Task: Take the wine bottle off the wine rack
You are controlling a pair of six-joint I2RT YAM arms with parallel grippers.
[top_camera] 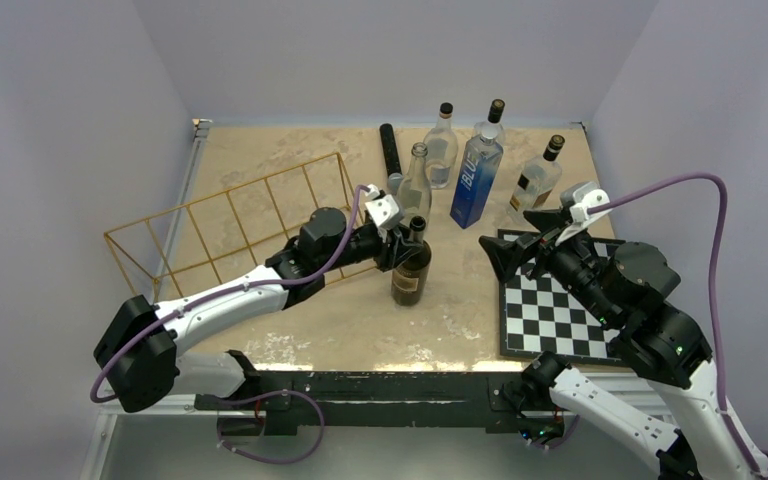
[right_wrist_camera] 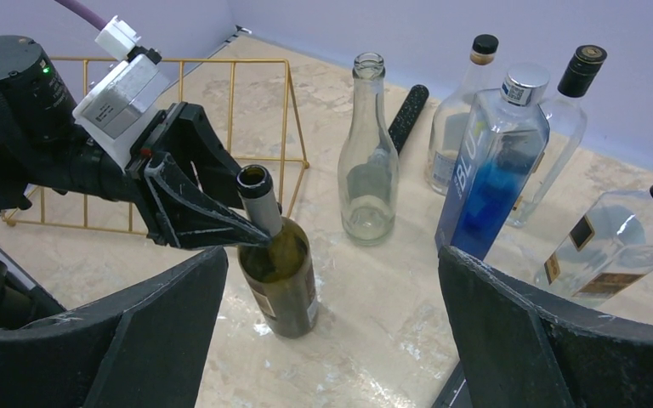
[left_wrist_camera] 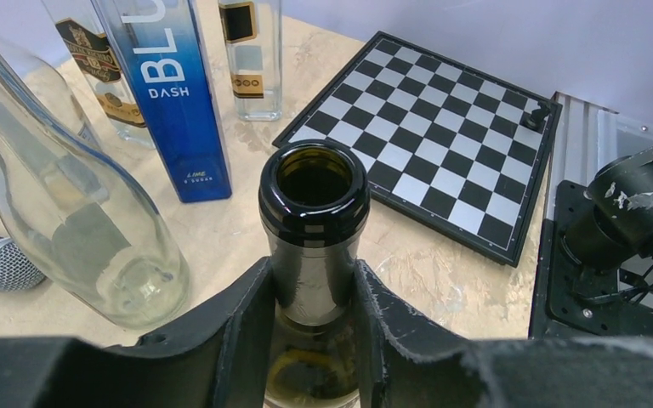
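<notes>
The dark green wine bottle (top_camera: pixel 411 272) stands upright, its base on the table, just right of the gold wire wine rack (top_camera: pixel 230 215). My left gripper (top_camera: pixel 407 243) is shut on the bottle's neck. In the left wrist view the fingers (left_wrist_camera: pixel 242 323) press both sides of the neck below the open mouth (left_wrist_camera: pixel 314 195). The right wrist view shows the bottle (right_wrist_camera: pixel 281 272), the left gripper (right_wrist_camera: pixel 247 229) and the rack (right_wrist_camera: pixel 229 110) behind. My right gripper (top_camera: pixel 525 238) is open and empty, hovering over the chessboard's far left corner; it faces the bottle (right_wrist_camera: pixel 332 255).
A clear glass bottle (top_camera: pixel 415 180) stands just behind the wine bottle. A blue bottle (top_camera: pixel 476 180), other spirit bottles (top_camera: pixel 538 180) and a black microphone (top_camera: pixel 390 148) are at the back. The chessboard (top_camera: pixel 555 310) lies at the right.
</notes>
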